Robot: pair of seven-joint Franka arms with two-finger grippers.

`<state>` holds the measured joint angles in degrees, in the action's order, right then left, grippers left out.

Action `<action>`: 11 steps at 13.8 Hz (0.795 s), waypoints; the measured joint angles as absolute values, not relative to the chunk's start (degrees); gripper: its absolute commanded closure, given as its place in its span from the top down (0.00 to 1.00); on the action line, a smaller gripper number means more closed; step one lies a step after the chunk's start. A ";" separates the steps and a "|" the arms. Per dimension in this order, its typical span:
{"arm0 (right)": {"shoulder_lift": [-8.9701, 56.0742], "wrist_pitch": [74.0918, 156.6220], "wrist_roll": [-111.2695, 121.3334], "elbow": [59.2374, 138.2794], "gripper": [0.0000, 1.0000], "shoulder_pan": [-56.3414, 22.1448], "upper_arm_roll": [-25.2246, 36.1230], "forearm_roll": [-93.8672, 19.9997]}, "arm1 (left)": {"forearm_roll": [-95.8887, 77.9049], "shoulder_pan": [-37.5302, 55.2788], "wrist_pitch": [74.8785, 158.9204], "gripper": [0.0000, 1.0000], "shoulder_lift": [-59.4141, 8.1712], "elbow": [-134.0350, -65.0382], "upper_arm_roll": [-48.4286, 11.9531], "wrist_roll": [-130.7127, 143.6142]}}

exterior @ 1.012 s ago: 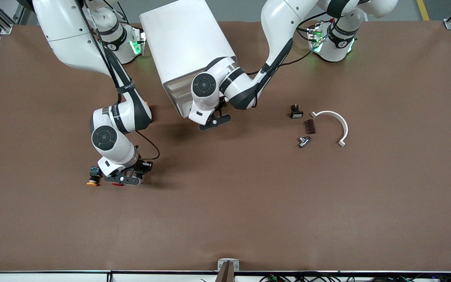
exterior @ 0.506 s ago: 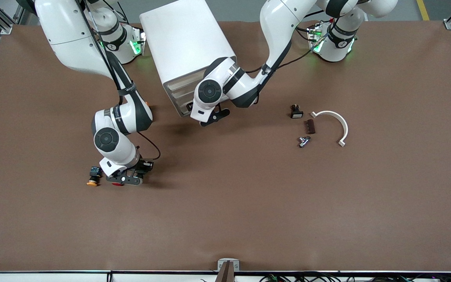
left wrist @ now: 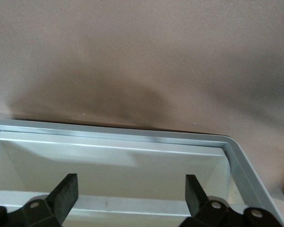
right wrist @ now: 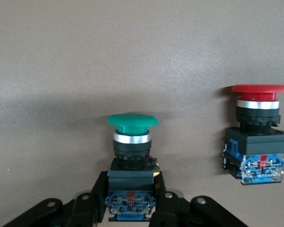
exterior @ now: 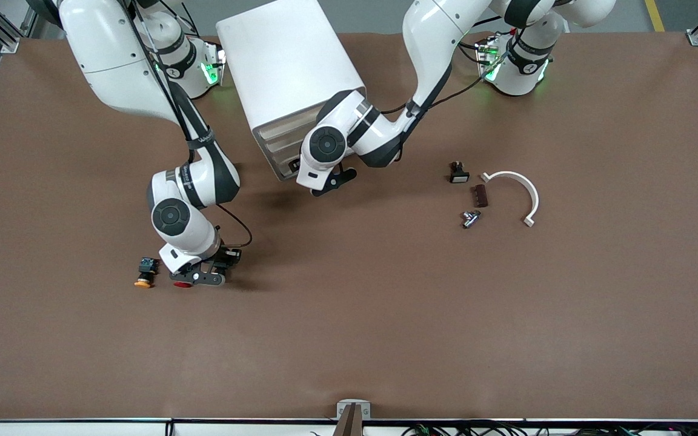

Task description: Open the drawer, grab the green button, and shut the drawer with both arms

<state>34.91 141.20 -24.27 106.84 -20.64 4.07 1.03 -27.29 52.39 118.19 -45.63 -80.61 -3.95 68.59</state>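
- Note the green button (right wrist: 132, 156): 1 domed, glossy green cap, a bright metal ring under it, a black collar, then a blue rear block with a clear face and a red mark.
- Your right gripper (right wrist: 131, 204) sits low over the brown table (exterior: 385, 315) toward the right arm's end; its 2 black fingers (right wrist: 97, 198) are closed in against the button's rear block, cap pointing away from the wrist.
- In the front view the right gripper (exterior: 199, 275) hides the green cap; you cannot see it there.
- Beside the held button, apart from it, lies 1 red button (right wrist: 258, 132) of the same build: flat mushroom cap, metal ring, black collar, blue block. A sliver of its red cap (exterior: 183, 284) peeks out at the gripper.
- 1 orange button (exterior: 145, 272) lies just beside the right gripper, cap toward the front camera.
- Your left gripper (left wrist: 130, 194) has its 2 matte black pads (left wrist: 66, 191) spread wide with nothing between them, poised at the smooth pale drawer (left wrist: 132, 165).
- From the front, the left gripper (exterior: 332, 180) is at the face of the white drawer cabinet (exterior: 288, 72), 1 unit, rounded edges.
- Well apart from both grippers: 1 white curved plastic clip (exterior: 518, 191), 1 dark brown block (exterior: 480, 195), 1 small metal fitting (exterior: 470, 218), 1 black switch (exterior: 458, 172).
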 measured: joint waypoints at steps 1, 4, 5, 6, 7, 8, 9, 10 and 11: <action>34.91 141.20 -24.27 106.66 1.00 -20.65 4.07 1.03 | -27.30 52.33 118.35 0.99 -45.63 -80.58 -3.87 68.59; 34.91 141.11 -24.22 105.73 1.00 -20.60 4.13 1.03 | -27.30 51.75 119.08 0.99 -45.27 -79.96 -2.30 68.60; 34.90 141.09 -24.15 105.35 1.00 -20.55 4.19 1.03 | -27.30 50.88 119.16 0.99 -44.79 -79.61 -1.64 68.64; 34.88 141.02 -24.07 104.89 1.00 -20.49 4.27 1.03 | -27.30 49.53 119.12 0.99 -43.96 -79.30 -1.34 68.64; 34.81 140.64 -23.89 104.41 1.00 -20.44 4.34 1.03 | -27.30 48.06 118.99 0.99 -42.78 -79.09 -1.14 68.64; 34.64 139.80 -23.23 103.93 1.00 -20.39 4.41 1.05 | -27.27 46.53 118.84 0.99 -41.25 -78.86 -0.86 68.64; 34.35 138.46 -22.28 103.32 1.00 -20.29 4.49 1.06 | -26.86 44.91 118.49 0.99 -39.44 -78.63 -0.62 68.62; 33.85 136.44 -21.13 102.55 1.00 -20.01 4.58 1.06 | -25.41 43.31 118.04 0.99 -37.52 -78.51 -0.52 68.58; 33.15 133.92 -19.84 101.68 1.00 -19.57 4.68 1.06 | -23.24 41.97 117.66 0.99 -35.64 -78.46 -0.49 68.58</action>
<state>33.15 133.92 -19.84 101.68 -19.57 4.68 1.06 -23.24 41.97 117.66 -35.64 -78.46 -0.49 68.58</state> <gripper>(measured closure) 0.000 0.004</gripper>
